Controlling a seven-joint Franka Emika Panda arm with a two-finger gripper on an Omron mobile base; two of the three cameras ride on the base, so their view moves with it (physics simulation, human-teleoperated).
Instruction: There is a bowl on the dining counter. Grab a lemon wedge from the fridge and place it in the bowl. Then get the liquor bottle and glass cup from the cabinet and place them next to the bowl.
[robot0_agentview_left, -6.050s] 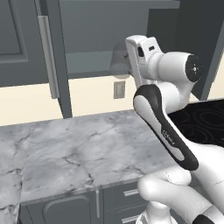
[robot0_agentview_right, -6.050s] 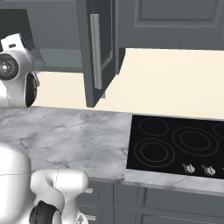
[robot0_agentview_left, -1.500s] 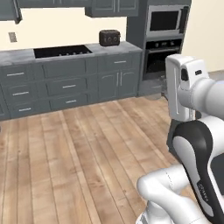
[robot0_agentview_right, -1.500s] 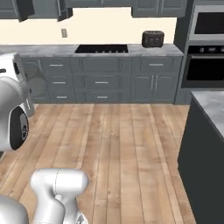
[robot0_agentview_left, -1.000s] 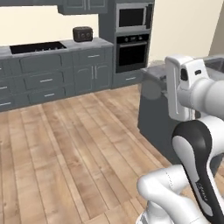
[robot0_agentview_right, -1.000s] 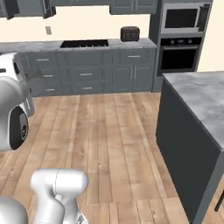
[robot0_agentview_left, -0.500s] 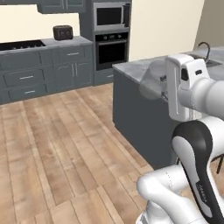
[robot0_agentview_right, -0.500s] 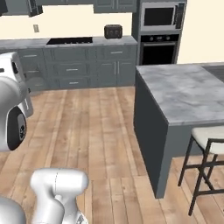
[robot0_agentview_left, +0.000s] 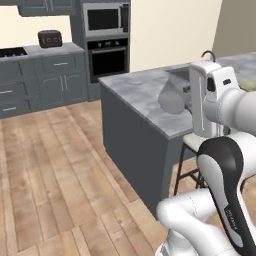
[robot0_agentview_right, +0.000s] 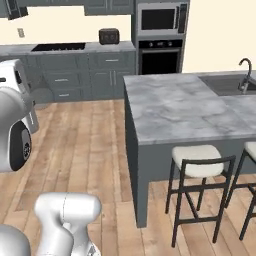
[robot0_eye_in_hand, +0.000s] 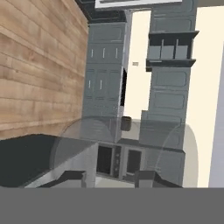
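My gripper (robot0_eye_in_hand: 109, 177) clamps what looks like the clear glass cup (robot0_eye_in_hand: 122, 148); the dining counter (robot0_agentview_left: 145, 90) stands just beyond it, bowl partly in view.

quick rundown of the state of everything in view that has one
glass cup: held in the gripper, off the counter, upright or tilted unclear
gripper: shut on the glass cup
oven: door closed
microwave: door closed
stools: upright, tucked at the island counter
toaster: standing on the back counter
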